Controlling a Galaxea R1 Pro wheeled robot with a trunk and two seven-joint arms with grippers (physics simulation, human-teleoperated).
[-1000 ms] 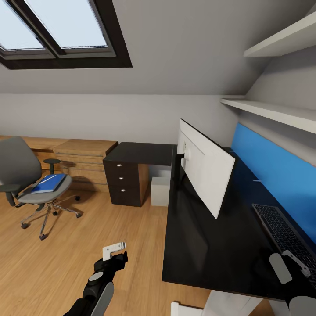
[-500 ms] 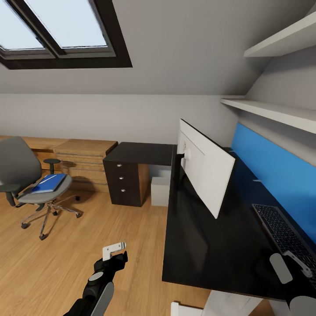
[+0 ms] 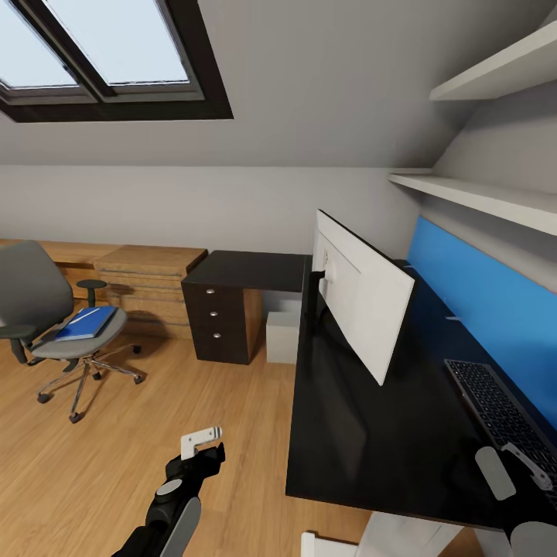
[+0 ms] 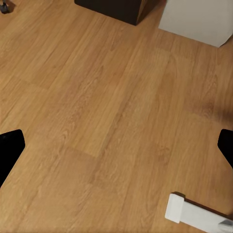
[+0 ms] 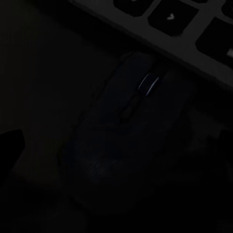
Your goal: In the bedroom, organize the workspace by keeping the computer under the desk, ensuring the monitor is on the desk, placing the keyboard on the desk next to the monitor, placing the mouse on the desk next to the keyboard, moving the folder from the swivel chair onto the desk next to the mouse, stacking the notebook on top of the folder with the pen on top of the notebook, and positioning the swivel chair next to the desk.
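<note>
The black-topped desk carries the monitor, its pale back towards me, and the keyboard along the blue wall panel. My right gripper hangs open just over the desk beside the keyboard's near end. Close below it lies the dark mouse, next to the keyboard. The pale computer stands under the desk. At the left, the swivel chair holds the blue folder on its seat. My left gripper is open and empty above the wooden floor.
The dark drawer unit closes off the desk's far end. Low wooden shelving runs along the back wall. White shelves hang above the desk. In the left wrist view the computer and a white desk foot border open floor.
</note>
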